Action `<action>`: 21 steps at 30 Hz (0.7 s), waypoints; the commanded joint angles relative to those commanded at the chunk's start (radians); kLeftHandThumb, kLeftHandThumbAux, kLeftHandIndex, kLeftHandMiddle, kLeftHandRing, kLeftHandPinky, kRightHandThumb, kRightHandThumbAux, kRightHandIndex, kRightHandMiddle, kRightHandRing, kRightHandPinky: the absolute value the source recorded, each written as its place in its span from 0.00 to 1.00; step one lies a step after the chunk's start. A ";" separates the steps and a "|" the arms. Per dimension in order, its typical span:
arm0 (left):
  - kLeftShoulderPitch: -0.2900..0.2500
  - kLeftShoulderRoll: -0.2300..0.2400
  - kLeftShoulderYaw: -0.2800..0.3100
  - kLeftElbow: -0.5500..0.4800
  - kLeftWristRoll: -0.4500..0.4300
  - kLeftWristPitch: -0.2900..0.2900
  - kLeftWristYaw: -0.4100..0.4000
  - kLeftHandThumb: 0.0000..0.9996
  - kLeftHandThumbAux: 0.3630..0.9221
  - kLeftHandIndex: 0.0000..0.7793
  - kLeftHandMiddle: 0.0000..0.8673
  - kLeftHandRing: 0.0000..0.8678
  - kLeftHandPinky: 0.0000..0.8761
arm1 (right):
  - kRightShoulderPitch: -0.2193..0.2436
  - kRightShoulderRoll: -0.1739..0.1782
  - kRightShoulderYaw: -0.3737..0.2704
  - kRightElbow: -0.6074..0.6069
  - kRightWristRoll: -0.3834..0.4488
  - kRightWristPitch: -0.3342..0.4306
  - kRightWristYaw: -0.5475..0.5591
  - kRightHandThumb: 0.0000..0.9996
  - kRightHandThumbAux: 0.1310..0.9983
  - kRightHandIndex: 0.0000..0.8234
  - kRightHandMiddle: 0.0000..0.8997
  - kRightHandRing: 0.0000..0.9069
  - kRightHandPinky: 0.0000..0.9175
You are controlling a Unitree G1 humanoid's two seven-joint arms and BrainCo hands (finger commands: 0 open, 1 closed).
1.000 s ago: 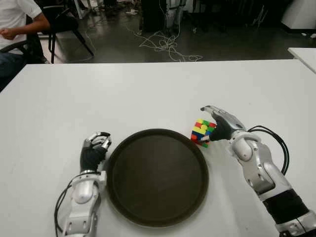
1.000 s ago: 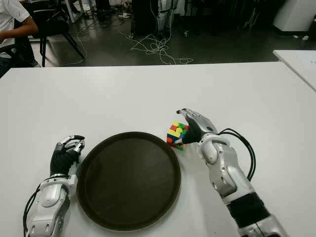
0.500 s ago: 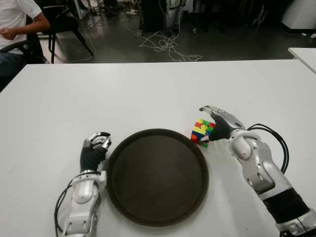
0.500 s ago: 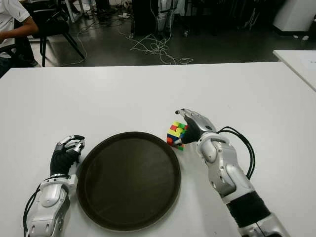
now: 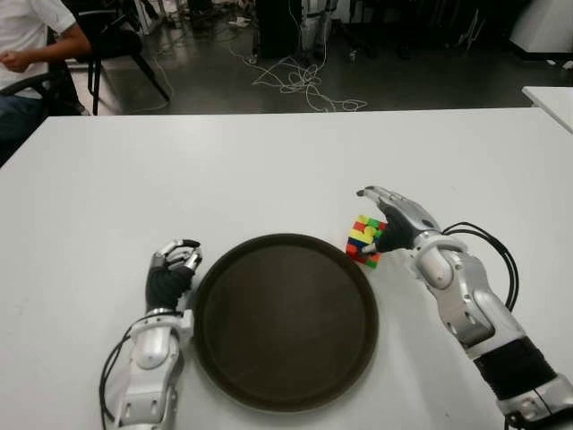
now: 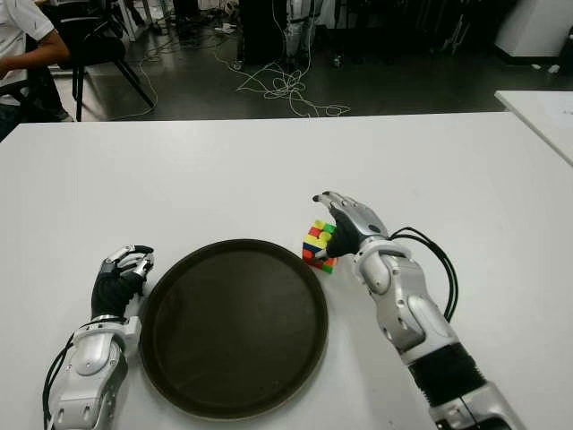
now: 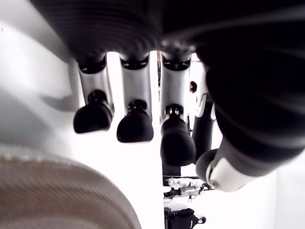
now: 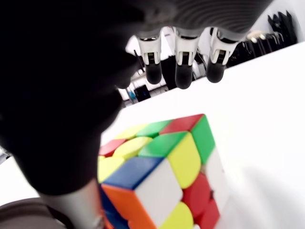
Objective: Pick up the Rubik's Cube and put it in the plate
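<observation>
The Rubik's Cube (image 5: 363, 242) stands on the white table (image 5: 269, 170), just off the far right rim of the round dark plate (image 5: 285, 358). My right hand (image 5: 372, 218) arches over the cube, with its fingers (image 8: 183, 78) stretched out above and past the cube (image 8: 162, 176) and the thumb (image 8: 71, 157) close against its near side. The fingers do not close on it, and the cube sits on the table. My left hand (image 5: 172, 269) shows beside the plate's left rim, its fingers (image 7: 136, 126) curled with nothing in them.
A black cable (image 5: 501, 260) loops on the table beside my right forearm. A person (image 5: 27, 36) sits on a chair beyond the table's far left corner. Cables (image 5: 300, 81) lie on the floor behind. Another white table (image 5: 551, 94) stands at the far right.
My right hand has crept a little forward and to the left over the cube. The cube, the plate and the left hand have stayed put.
</observation>
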State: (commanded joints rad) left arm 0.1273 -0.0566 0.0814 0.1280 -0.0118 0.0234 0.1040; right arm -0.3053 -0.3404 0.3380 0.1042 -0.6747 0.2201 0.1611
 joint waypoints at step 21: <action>0.005 0.007 -0.007 0.001 0.015 -0.017 0.001 0.71 0.61 0.57 0.93 0.94 0.93 | -0.015 0.011 -0.002 0.054 0.020 -0.074 -0.033 0.00 0.98 0.09 0.13 0.14 0.15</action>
State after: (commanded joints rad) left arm 0.1320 -0.0492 0.0739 0.1292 0.0030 0.0064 0.1045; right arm -0.3208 -0.3298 0.3358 0.1585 -0.6551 0.1466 0.1276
